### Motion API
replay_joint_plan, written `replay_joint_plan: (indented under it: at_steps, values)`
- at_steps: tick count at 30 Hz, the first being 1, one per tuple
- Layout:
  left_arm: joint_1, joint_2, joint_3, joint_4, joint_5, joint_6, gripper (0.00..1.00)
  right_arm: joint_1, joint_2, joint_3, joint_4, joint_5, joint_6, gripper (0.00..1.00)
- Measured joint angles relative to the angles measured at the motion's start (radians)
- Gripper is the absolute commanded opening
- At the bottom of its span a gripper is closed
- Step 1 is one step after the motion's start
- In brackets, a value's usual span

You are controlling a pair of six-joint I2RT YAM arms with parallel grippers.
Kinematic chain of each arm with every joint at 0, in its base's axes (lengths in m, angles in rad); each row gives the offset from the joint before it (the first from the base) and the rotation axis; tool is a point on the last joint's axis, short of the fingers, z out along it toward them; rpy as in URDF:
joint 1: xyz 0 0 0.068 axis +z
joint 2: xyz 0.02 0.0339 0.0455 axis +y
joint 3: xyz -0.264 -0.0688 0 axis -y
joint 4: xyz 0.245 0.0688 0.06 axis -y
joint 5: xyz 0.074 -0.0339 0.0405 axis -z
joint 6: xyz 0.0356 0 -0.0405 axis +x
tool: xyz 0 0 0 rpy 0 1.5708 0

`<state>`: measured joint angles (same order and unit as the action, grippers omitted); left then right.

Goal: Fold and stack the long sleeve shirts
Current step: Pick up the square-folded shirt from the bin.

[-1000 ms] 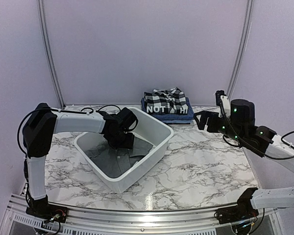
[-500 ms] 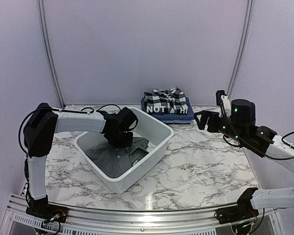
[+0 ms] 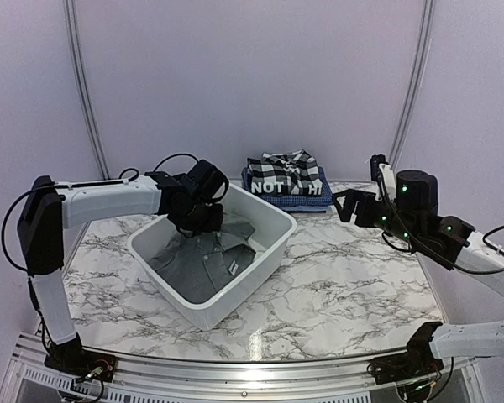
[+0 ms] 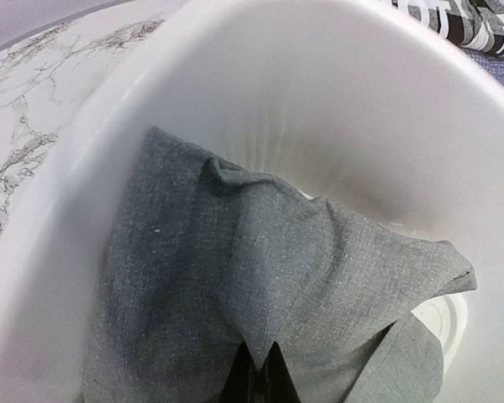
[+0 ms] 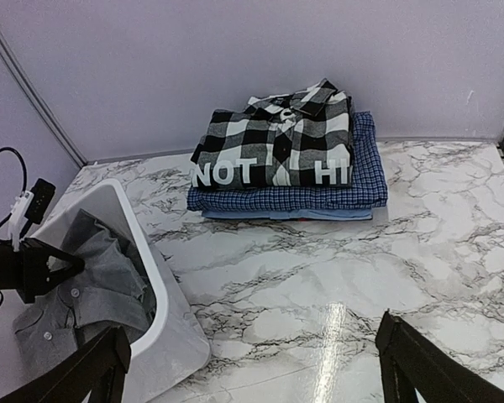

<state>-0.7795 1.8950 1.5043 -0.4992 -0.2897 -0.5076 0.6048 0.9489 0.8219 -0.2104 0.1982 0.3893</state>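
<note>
Here, white-veined marble table (image 3: 344, 285), pale lilac walls (image 3: 235, 75), left pincer (image 4: 259, 374) clamped on grey shirt (image 4: 235, 269), right pincer (image 3: 346, 206) apart.

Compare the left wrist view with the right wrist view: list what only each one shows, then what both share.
Left wrist only: the exact pinch, the left gripper with jaws shut on a raised fold of the grey shirt. Right wrist only: the right gripper, jaws open above the table, and the whole folded pile, plaid shirt on top, blue checked shirt beneath. Both: grey shirt, white tub, left gripper, table, a corner of the folded pile.
</note>
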Motion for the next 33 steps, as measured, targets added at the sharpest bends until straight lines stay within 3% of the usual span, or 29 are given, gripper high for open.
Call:
replay_joint_plan:
  at_steps: [10,20,33]
  values:
    - [-0.001,-0.071,0.008,-0.002,0.015,0.01,0.0,0.0,0.007,0.0,0.001,-0.021,-0.001,0.98]
    - [-0.014,-0.266,0.113,0.039,0.051,0.076,0.0,0.0,0.027,0.0,0.042,-0.102,-0.023,0.99]
    - [-0.066,-0.275,0.4,0.19,0.232,0.107,0.0,0.0,0.062,0.008,0.131,-0.18,-0.056,0.98]
